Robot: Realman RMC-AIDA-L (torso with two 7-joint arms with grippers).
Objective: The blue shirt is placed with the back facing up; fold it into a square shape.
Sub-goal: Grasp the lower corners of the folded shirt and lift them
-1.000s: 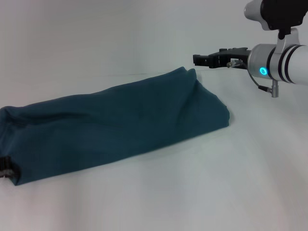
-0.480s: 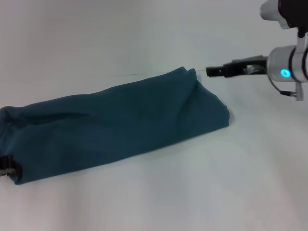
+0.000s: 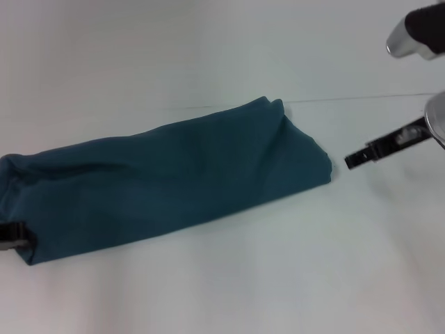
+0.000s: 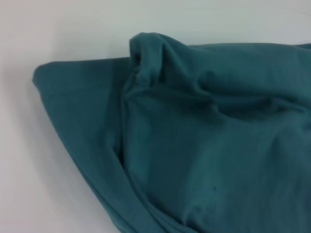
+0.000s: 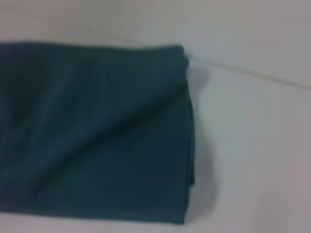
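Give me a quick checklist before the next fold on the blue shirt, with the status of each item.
1. Blue shirt folded into a long band on the table: ok.
2. Already square: not ok, still long.
3. Right hand free of the cloth, beside its right end: ok.
4. Left hand at the shirt's left end: ok; grip on it: cannot tell.
5. Right end's layers aligned: ok in the right wrist view.
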